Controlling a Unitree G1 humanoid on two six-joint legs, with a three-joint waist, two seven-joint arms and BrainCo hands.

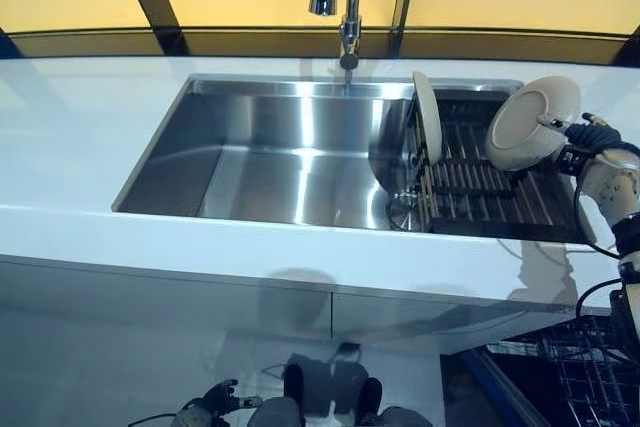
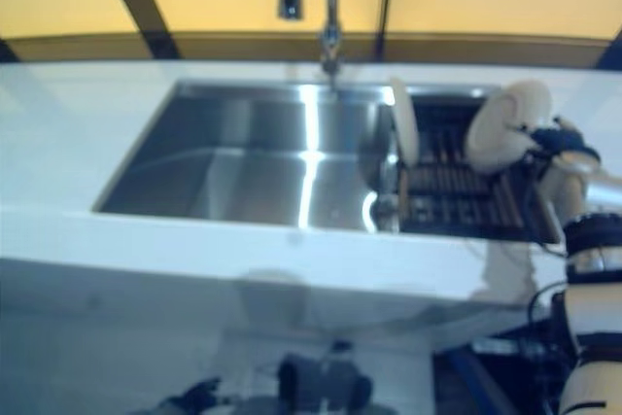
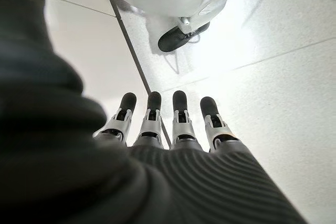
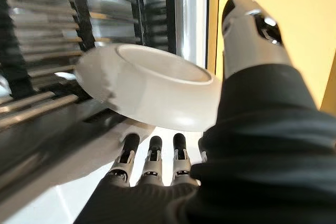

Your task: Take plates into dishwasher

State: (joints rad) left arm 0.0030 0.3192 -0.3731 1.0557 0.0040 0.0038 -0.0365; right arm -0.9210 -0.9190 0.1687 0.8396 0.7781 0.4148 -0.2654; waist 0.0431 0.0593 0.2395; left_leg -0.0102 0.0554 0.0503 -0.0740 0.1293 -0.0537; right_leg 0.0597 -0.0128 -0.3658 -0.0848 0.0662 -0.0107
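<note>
My open right hand [image 1: 592,143] reaches for a white plate [image 1: 532,123] tilted on edge in the right end of the dark drying rack [image 1: 484,187] in the sink. In the right wrist view the plate [image 4: 152,90] sits beyond the spread thumb [image 4: 251,30] and fingers [image 4: 153,156]. A second white plate [image 1: 428,117] stands upright in the left end of the rack. My left hand [image 1: 215,399] hangs low near the floor, open and empty, and its straight fingers [image 3: 167,119] show in the left wrist view.
The steel sink basin [image 1: 270,157] lies left of the rack, with the faucet [image 1: 346,2] behind it. A white counter [image 1: 80,137] surrounds the sink. A dark blue wire dishwasher basket [image 1: 590,367] shows at the lower right below the counter.
</note>
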